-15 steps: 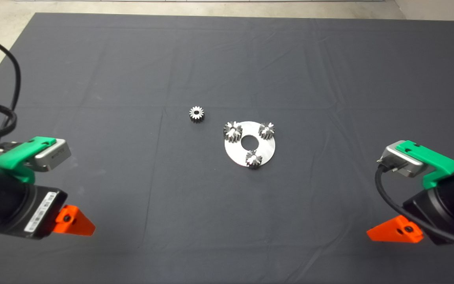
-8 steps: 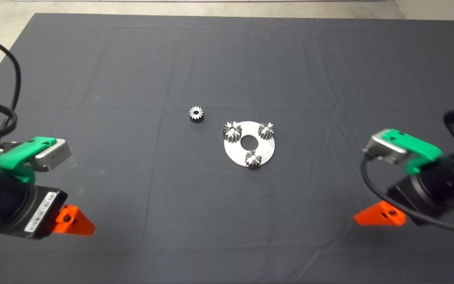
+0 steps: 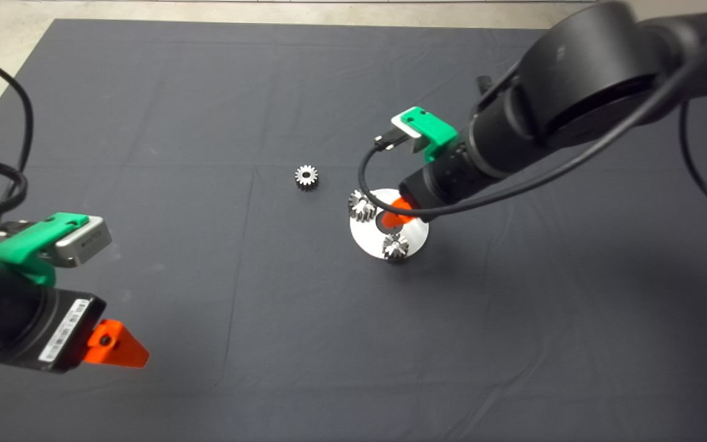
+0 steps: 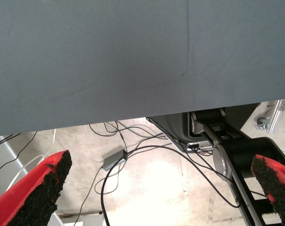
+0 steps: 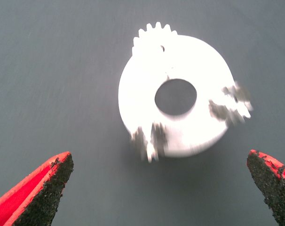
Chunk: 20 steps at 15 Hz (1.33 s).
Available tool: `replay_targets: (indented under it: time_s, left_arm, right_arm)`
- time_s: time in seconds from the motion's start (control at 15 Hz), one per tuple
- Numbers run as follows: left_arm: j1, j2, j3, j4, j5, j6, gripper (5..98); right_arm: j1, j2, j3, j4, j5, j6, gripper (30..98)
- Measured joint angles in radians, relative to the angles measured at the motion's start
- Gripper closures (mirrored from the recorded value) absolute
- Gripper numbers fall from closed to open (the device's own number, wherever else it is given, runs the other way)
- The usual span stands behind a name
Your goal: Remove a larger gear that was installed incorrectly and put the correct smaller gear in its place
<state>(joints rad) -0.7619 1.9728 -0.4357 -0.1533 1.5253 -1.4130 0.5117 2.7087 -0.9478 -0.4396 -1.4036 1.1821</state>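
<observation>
hovering right gripper [image 5: 156, 188] spread over disc [image 3: 367, 240], larger gear [image 3: 362, 206] mounted

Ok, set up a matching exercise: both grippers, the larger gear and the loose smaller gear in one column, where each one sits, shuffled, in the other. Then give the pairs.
Column one
1. smaller gear
2. larger gear
3. right gripper
4. left gripper

Column two
A. open, waiting at the lower left edge of the head view
B. standing on the silver disc, at its left rim
C. lying alone on the mat, apart from the disc
D. open, held above the disc

Pairs: 1-C, 2-B, 3-D, 4-A
</observation>
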Motion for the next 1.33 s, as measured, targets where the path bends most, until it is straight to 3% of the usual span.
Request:
replay_targets:
  time_s: [0.27, 0.53, 0.67, 1.33]
  left_arm:
    - [0.0, 0.0, 0.0, 0.0, 0.0, 0.0, 5.5]
    - [0.0, 0.006, 0.0, 0.0, 0.0, 0.0, 5.5]
    - [0.0, 0.005, 0.0, 0.0, 0.0, 0.0, 5.5]
    - [0.0, 0.005, 0.007, 0.0, 0.001, 0.0, 5.5]
  right_arm:
    - [-0.143, 0.097, -0.105, -0.15, -0.001, -0.014, 30.8]
    - [-0.202, 0.135, -0.168, -0.308, -0.019, -0.033, 30.8]
    - [-0.23, 0.141, -0.178, -0.322, -0.031, -0.033, 30.8]
    - [-0.224, 0.14, -0.276, -0.418, -0.035, -0.031, 30.8]
